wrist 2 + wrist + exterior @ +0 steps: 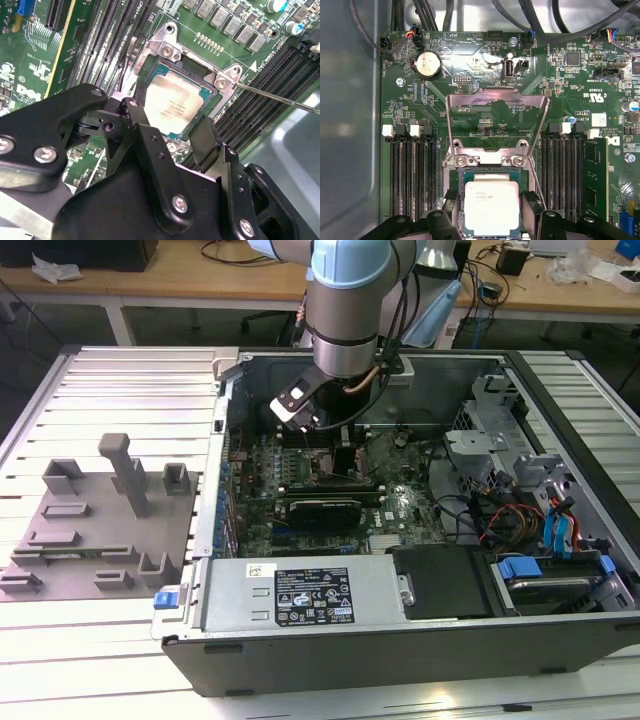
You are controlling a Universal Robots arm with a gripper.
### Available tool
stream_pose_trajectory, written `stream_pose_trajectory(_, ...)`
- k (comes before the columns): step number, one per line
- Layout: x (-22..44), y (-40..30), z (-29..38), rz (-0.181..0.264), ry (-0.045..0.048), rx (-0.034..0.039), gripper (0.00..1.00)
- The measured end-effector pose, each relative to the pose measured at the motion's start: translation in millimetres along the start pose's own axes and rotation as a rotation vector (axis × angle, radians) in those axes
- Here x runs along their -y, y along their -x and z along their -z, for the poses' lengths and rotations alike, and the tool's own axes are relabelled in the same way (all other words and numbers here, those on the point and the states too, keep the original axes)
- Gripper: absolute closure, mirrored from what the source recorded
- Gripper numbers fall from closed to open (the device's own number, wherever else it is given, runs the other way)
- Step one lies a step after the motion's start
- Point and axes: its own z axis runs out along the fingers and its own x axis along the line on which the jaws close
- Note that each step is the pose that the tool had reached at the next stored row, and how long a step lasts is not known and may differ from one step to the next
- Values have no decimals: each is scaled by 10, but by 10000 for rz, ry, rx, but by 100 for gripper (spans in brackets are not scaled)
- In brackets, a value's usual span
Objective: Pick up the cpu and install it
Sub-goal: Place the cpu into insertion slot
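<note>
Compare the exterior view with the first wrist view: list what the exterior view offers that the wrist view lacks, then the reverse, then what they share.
Exterior view's extras: the grey moulded tray on the slatted table beside the open computer case, the power supply, and the arm reaching into the case.
First wrist view's extras: the cpu sitting in the open socket, the raised metal frame and a coin battery.
Shared: the green motherboard.

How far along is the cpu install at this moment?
Done: the cpu appears to sit in the socket. In hand: the gripper is right at the cpu; whether it grips it, I cannot tell. Left: the socket's metal frame stands raised, not closed over the cpu.
</note>
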Motion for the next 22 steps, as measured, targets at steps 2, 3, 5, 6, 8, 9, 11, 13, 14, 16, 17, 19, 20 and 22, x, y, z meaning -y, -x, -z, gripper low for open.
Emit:
stream_pose_trajectory(2,0,0,1,0,0,0,38)
stream_pose_trajectory(3,0,0,1,0,0,0,38)
stream_pose_trajectory(5,0,0,2,0,-1,-2,40)
stream_pose_trajectory(6,0,0,3,0,-2,-2,47)
stream_pose_trajectory(8,0,0,3,0,0,0,53)
stream_pose_trajectory(9,0,0,4,0,0,0,53)
stream_pose_trajectory(11,0,0,5,0,0,0,53)
stream_pose_trajectory(13,0,0,7,0,0,0,53)
stream_pose_trajectory(14,0,0,8,0,-2,2,53)
stream_pose_trajectory(16,0,1,9,0,-2,3,54)
stream_pose_trajectory(17,0,1,9,1,-1,1,60)
stream_pose_trajectory(19,-1,0,9,0,0,-1,60)
stream_pose_trajectory(20,-1,0,10,0,0,-2,60)
stream_pose_trajectory(22,-1,1,12,0,0,2,68)
